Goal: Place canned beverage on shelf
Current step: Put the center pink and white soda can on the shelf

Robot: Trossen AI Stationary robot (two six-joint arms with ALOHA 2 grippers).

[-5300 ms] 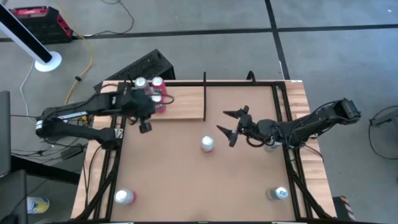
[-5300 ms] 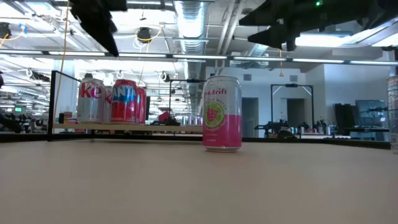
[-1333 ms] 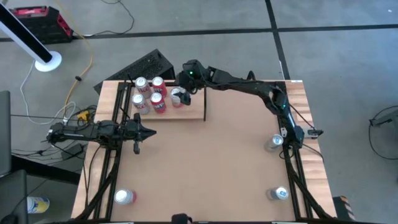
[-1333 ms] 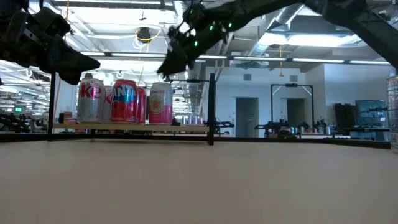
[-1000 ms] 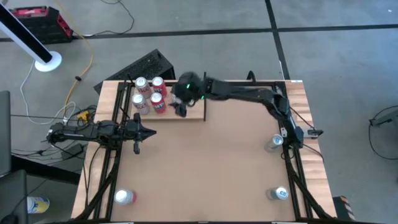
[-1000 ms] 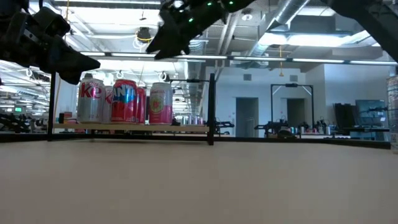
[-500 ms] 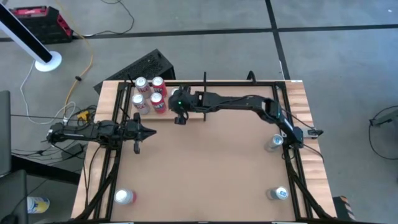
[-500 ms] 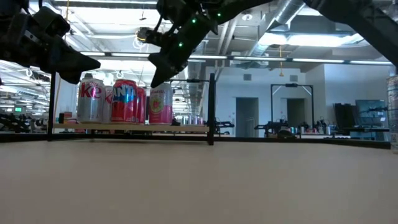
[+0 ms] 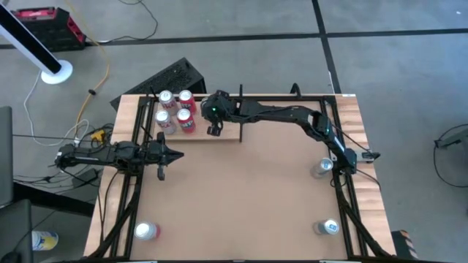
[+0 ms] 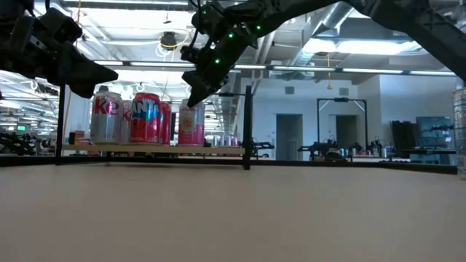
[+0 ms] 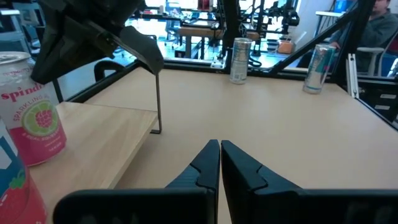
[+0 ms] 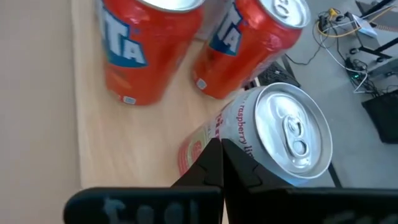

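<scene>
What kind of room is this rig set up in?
Probably an open-plan robotics lab or workshop: exposed ceiling ducts and strip lights overhead, workbenches with more equipment behind the table, and a seated person at the far edge.

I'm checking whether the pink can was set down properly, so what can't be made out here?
- High view: the pink can is hidden under the right claw.
- Low view: the claw covers the pink can's top; contact unclear.
- Right wrist view: its base on the shelf sits behind the claw.

Bright overhead ceiling lights (image 10: 233, 14) (glaring), soft shadows, sharp focus
</scene>
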